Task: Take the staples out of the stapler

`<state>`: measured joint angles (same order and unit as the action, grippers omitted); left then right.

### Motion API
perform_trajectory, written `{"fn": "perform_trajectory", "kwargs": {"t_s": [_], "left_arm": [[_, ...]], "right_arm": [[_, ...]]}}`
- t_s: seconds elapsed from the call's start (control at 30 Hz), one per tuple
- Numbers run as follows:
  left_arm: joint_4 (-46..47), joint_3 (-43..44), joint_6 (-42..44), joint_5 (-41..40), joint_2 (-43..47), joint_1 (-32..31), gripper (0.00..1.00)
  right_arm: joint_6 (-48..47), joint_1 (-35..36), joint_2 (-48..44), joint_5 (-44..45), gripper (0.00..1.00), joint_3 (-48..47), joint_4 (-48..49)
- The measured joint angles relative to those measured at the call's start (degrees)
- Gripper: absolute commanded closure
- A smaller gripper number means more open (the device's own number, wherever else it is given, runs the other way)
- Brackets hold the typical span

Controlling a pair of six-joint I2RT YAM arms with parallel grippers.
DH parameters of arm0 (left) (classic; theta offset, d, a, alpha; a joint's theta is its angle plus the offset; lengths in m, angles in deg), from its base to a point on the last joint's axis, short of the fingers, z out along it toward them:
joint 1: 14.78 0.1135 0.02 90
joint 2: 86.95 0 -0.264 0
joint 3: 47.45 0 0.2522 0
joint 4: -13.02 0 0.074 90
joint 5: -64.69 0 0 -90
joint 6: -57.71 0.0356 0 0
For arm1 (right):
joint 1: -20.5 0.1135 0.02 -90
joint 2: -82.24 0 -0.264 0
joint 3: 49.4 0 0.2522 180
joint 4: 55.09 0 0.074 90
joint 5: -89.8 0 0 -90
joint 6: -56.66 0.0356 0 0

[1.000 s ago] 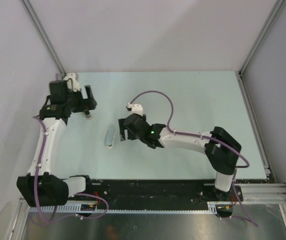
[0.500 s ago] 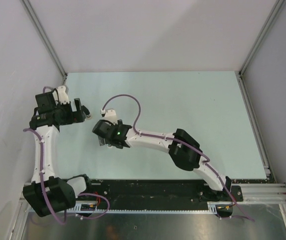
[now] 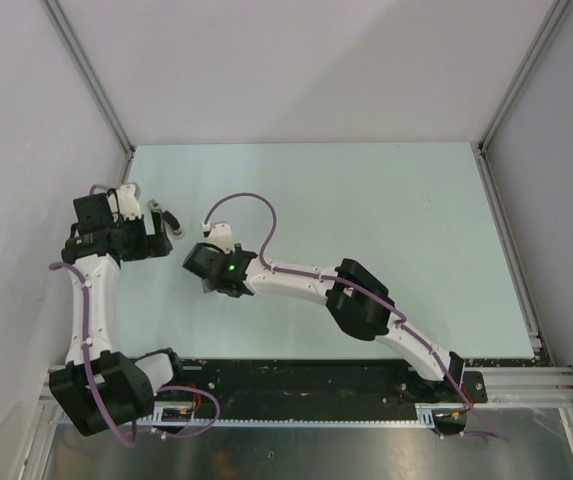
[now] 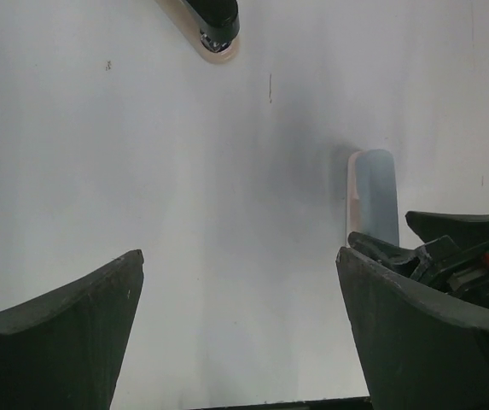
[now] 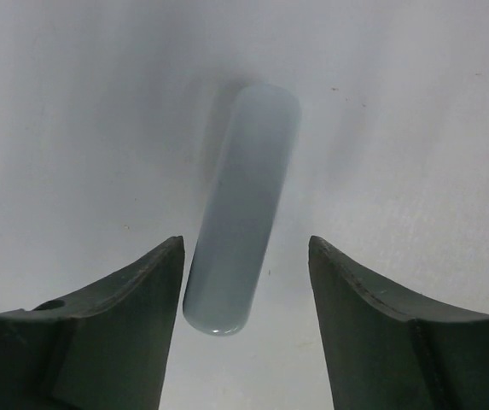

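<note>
The pale-blue oblong plastic stapler (image 5: 244, 205) lies flat on the pale green tabletop (image 3: 396, 200), directly between the spread right fingers (image 5: 112, 333). Its long axis runs along their gap, slightly skewed. The left fingers (image 4: 61, 329), also spread and empty, hover farther off. The tabletop around the stapler is bare, and no staples show.

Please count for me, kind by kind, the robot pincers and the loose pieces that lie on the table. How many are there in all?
Pincers: 2, the left pincer and the right pincer
Pale-blue stapler shell: 1
Black and silvery piece: 1
Total: 4
</note>
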<state>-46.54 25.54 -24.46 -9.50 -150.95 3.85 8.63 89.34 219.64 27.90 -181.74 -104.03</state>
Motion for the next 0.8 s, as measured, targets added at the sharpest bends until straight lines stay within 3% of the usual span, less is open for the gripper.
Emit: {"fn": "perform_trajectory", "kwargs": {"t_s": [0.37, 0.57, 0.8], "left_arm": [[-0.1, -2.3, 1.9, 0.0, 1.0, 0.3, 0.01], [0.0, -3.6, 6.4, 2.8, -0.3, 0.4, 0.12], [0.0, -7.1, 14.9, 10.4, -1.3, 0.5, 0.07]], "right_arm": [[-0.9, 0.0, 0.9, -0.3, 0.95, -0.9, -0.1], [-0.5, -0.9, -0.3, -2.8, 1.0, 1.8, 3.0], [3.7, -5.1, -12.5, -12.5, 1.0, 24.5, 21.4]]}}
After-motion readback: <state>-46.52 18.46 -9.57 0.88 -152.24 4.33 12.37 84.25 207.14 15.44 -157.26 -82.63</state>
